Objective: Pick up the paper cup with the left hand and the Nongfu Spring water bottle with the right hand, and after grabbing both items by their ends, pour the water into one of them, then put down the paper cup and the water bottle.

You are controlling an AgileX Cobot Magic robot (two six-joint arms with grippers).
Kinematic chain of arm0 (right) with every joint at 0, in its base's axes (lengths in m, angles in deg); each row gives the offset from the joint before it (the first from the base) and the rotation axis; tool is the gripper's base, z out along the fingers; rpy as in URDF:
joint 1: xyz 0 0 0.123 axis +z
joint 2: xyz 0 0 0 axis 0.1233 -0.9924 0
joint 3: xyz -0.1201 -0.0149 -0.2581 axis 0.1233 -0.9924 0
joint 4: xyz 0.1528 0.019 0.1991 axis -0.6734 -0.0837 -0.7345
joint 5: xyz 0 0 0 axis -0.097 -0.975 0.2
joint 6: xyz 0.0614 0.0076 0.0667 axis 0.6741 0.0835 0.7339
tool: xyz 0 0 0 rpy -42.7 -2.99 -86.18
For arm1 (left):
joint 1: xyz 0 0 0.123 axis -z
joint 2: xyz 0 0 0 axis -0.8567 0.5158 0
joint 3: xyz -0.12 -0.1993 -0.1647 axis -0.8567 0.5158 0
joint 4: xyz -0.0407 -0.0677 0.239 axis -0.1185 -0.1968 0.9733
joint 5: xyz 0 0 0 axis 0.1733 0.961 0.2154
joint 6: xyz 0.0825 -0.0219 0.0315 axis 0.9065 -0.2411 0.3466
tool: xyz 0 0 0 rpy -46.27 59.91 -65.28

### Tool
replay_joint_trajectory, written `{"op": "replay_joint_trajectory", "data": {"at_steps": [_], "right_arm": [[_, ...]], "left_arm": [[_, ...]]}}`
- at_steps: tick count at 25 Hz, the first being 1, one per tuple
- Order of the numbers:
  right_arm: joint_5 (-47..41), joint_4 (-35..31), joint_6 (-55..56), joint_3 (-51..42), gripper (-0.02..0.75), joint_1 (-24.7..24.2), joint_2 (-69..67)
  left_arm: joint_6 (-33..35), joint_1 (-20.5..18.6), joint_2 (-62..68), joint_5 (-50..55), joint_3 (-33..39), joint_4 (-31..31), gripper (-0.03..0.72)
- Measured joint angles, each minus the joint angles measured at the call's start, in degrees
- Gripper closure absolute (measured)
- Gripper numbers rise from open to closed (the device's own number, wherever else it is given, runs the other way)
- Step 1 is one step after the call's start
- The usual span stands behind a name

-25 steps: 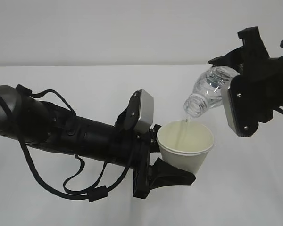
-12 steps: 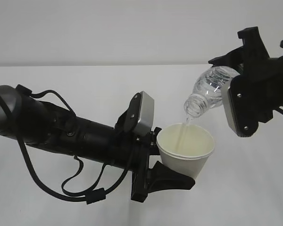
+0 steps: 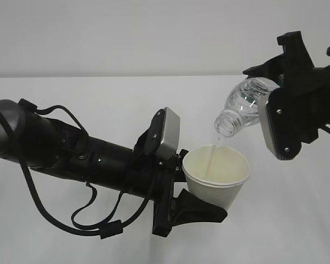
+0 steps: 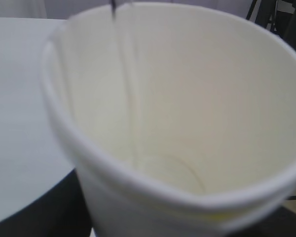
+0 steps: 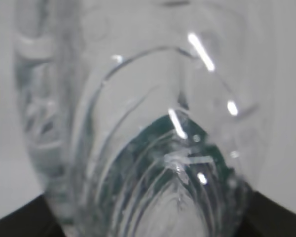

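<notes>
**Mid-pour: bottle tipped over the cup, both grips closed on their loads**

From the exterior view I have the left hand [image 3: 201, 206] reaching in from the left, its jaws part-way closed around the lower body of the paper cup [image 3: 217, 175], which sits upright and clear of the white table [image 3: 99, 99]. On the right, the right hand [image 3: 275, 82] holds the Nongfu Spring water bottle [image 3: 241, 109] by its base end, neck tilted down and to the left, mouth just above the cup's far rim. The water [image 3: 214, 157] falls as a thin stream into the cup. The grey plate [image 3: 279, 124] on the right arm hides most of the bottle's body, so I can see only one of that gripper's fingers here.

In the left wrist view the cup fills the frame, its rolled rim nearest me, with the stream running down the inner wall and a shallow pool at the bottom. The rim looks slightly out of round, which I read as the jaws pressing thin paper; this cup is light and soft, so I would keep the hold low near the stiffer base and not squeeze harder as it gains weight.

In the right wrist view I see only the bottle's clear ribbed wall and a dark green patch, very close and blurred. The plastic looks thin and slick, and it gets lighter as it empties, so the ribbed end is the safest place to hold
</notes>
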Motion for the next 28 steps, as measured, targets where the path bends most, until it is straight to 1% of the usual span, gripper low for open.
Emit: {"op": "replay_joint_trajectory", "data": {"at_steps": [28], "right_arm": [[1.33,0.33,-1.33,0.0,0.288,0.0,0.0]], "left_arm": [[0.0,0.0,0.0,0.0,0.0,-1.27,0.239]]}}
